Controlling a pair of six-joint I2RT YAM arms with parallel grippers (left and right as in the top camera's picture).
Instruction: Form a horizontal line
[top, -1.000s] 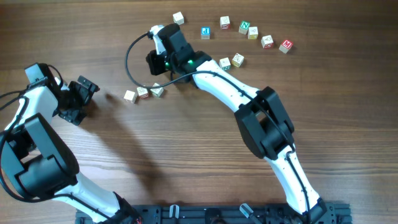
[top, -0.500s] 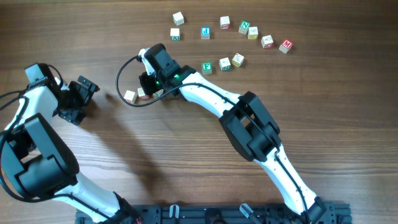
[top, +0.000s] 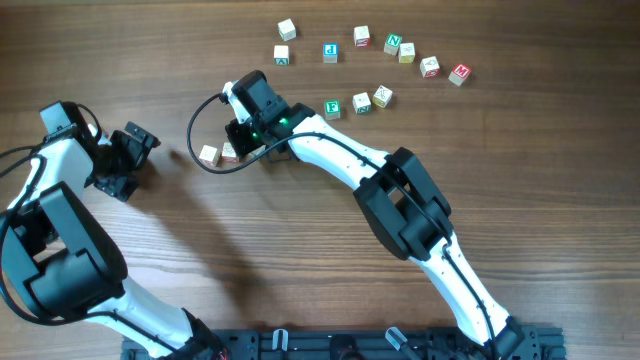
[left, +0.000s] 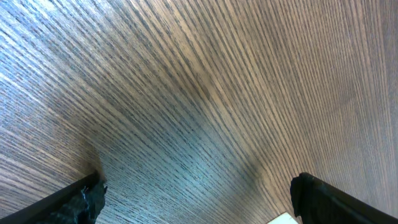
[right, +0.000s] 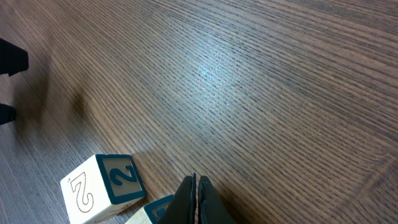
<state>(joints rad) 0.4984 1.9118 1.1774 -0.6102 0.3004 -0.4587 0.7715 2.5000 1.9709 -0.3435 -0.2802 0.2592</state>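
Observation:
The horizontal line is a short row of pale letter cubes left of the table's centre. Overhead, its left cube (top: 208, 154) and the one beside it (top: 229, 151) show; the rest is hidden under my right arm. My right gripper (top: 243, 146) sits at the row's right end, its jaws pressed together with nothing between them. In the right wrist view the shut gripper (right: 196, 194) points down at the wood right beside a teal-framed cube corner (right: 159, 209), next to a teal "2" cube (right: 106, 186). My left gripper (top: 138, 162) stands open to the left of the row, with only bare wood between its fingers (left: 81, 200).
Several loose letter cubes lie across the back: a white one (top: 287, 29), a green one (top: 282, 54), a blue-lettered one (top: 330, 52) and a red one (top: 459, 73) at far right. Three more, including a green "F" cube (top: 333, 108), sit behind my right forearm.
My right arm drew back toward me, from the cubes at the back down onto the right end of the row, then held still. The left arm has not moved.

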